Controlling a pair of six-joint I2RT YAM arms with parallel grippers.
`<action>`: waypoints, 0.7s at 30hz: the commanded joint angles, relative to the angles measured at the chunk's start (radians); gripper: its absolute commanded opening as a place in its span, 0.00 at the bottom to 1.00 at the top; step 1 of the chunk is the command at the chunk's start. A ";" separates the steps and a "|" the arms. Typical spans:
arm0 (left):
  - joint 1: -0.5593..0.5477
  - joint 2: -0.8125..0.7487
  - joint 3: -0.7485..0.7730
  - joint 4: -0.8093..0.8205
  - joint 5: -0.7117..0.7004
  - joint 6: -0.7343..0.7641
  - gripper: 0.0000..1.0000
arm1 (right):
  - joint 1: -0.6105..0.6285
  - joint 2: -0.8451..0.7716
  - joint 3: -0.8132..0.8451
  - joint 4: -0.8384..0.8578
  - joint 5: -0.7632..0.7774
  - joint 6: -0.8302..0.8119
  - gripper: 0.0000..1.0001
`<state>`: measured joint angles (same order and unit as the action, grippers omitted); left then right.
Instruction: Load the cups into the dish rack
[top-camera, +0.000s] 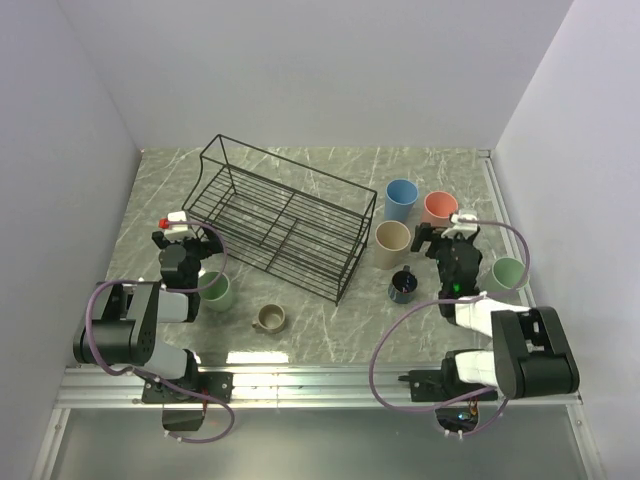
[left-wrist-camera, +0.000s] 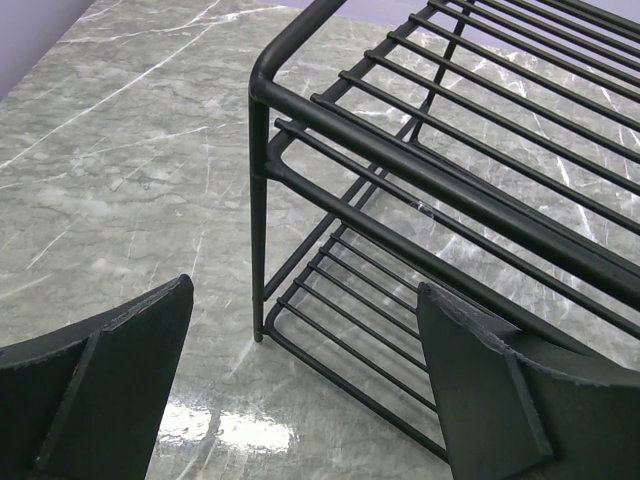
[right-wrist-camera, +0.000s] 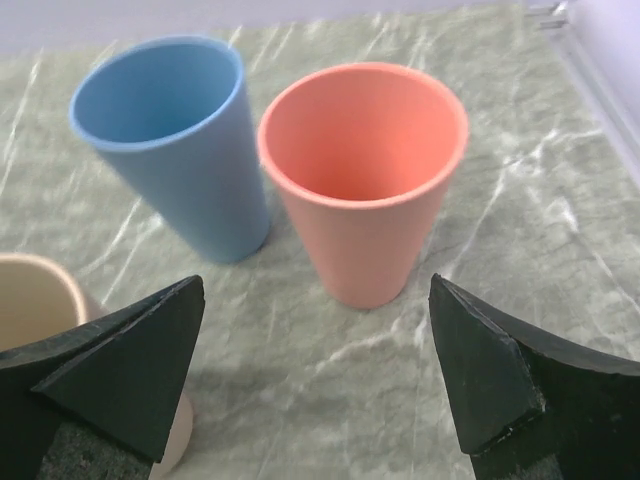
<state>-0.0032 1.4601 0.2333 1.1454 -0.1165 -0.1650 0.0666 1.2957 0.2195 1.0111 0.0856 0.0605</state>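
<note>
Across the grey marbled worktop (top-camera: 330, 335), the black wire dish rack (top-camera: 270, 225) runs diagonally from the back-left corner toward the centre, its grid floor on the surface. All seven cups stand upright outside it. At the left edge, the left gripper (top-camera: 188, 240) faces the rack's nearest corner post with its jaws spread wide and nothing between them. Toward the right edge, the right gripper (top-camera: 445, 235) is likewise spread and empty-handed, and its wrist camera looks onto the salmon-pink cup (top-camera: 440, 208). The blue cup (top-camera: 401, 200) stands just beside the salmon-pink one on the rack side, and the beige cup (top-camera: 392, 243) is nearer the front. One pale-green tumbler (top-camera: 508, 274) sits by the right edge. The other pale-green tumbler (top-camera: 216, 290) stands toward the front-left corner. The navy mug (top-camera: 403, 287) stands just in front of the beige cup. The tan mug (top-camera: 268, 318) sits near the front edge.
</note>
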 joint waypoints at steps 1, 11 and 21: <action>0.002 -0.003 0.021 0.048 0.032 0.013 1.00 | 0.010 -0.105 0.176 -0.310 -0.051 -0.032 1.00; 0.002 -0.003 0.021 0.050 0.032 0.015 0.99 | 0.079 -0.408 0.153 -0.595 -0.027 0.071 1.00; 0.002 -0.001 0.023 0.050 0.032 0.015 0.99 | 0.190 -0.938 0.217 -1.117 0.023 0.325 1.00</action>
<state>-0.0032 1.4601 0.2333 1.1439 -0.1059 -0.1577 0.2405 0.4709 0.3443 0.1150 0.0818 0.2230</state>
